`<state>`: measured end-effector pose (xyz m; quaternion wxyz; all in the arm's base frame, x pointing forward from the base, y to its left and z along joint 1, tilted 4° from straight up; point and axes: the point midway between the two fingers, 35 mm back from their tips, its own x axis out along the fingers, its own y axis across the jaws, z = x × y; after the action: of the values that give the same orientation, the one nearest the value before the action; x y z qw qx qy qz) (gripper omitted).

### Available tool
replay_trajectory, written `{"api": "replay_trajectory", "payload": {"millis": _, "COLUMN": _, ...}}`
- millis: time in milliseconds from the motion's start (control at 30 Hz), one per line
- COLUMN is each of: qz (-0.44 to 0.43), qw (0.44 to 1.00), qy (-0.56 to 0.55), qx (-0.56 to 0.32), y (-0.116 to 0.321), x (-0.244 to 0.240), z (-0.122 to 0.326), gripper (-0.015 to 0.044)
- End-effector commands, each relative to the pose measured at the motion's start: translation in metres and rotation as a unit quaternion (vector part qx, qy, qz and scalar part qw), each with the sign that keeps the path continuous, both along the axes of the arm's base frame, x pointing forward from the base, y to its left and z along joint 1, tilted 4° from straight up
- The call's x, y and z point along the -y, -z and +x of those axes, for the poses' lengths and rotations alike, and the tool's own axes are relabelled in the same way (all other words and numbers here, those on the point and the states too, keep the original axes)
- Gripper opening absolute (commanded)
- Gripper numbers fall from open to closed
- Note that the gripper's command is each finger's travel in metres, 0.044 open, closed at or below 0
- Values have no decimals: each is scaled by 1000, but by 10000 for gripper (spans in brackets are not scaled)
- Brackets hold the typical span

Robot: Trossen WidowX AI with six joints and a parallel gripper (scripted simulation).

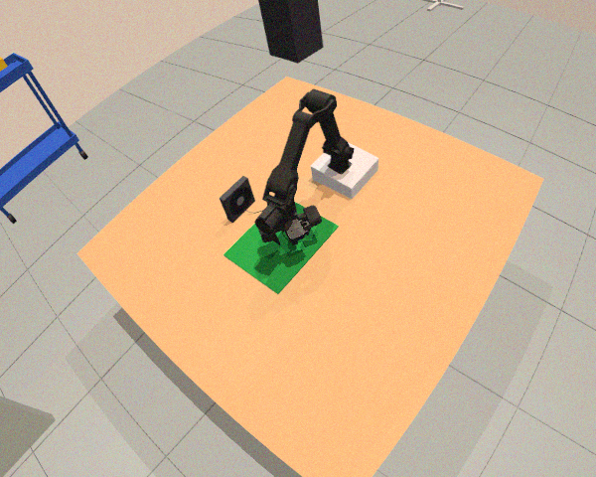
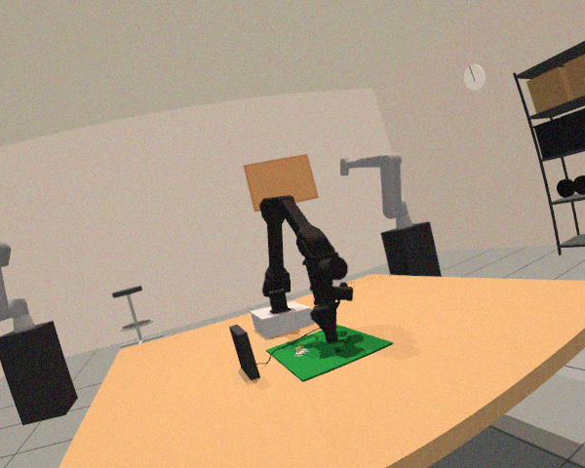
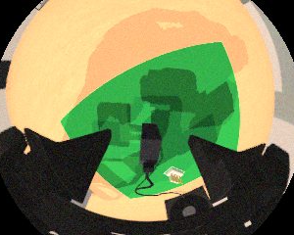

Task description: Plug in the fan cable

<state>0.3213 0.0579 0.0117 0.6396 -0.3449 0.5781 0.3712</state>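
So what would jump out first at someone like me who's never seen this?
Probably the black robot arm, bent over the bright green board on the orange-tan table. Next, the black square fan standing beside that board. Up close, the open gripper has the dark plug between its spread fingers, ungripped.
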Motion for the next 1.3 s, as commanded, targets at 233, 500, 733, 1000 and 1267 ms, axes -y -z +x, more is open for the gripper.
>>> {"api": "replay_trajectory", "payload": {"millis": 233, "qz": 2, "qw": 1000, "qy": 2, "qx": -5, "y": 10, "x": -1, "z": -1, "gripper": 440}}
{"api": "replay_trajectory", "payload": {"millis": 500, "qz": 0, "qw": 1000, "qy": 0, "qx": -2, "y": 7, "x": 0, "z": -1, "gripper": 230}}
{"api": "replay_trajectory", "payload": {"millis": 733, "qz": 0, "qw": 1000, "qy": 0, "qx": -2, "y": 7, "x": 0, "z": -1, "gripper": 46}}
{"api": "replay_trajectory", "payload": {"millis": 1000, "qz": 1, "qw": 1000, "qy": 2, "qx": -5, "y": -31, "x": 3, "z": -2, "gripper": 0}}
{"api": "replay_trajectory", "payload": {"millis": 1267, "qz": 1, "qw": 1000, "qy": -9, "qx": -4, "y": -41, "x": 6, "z": -2, "gripper": 0}}
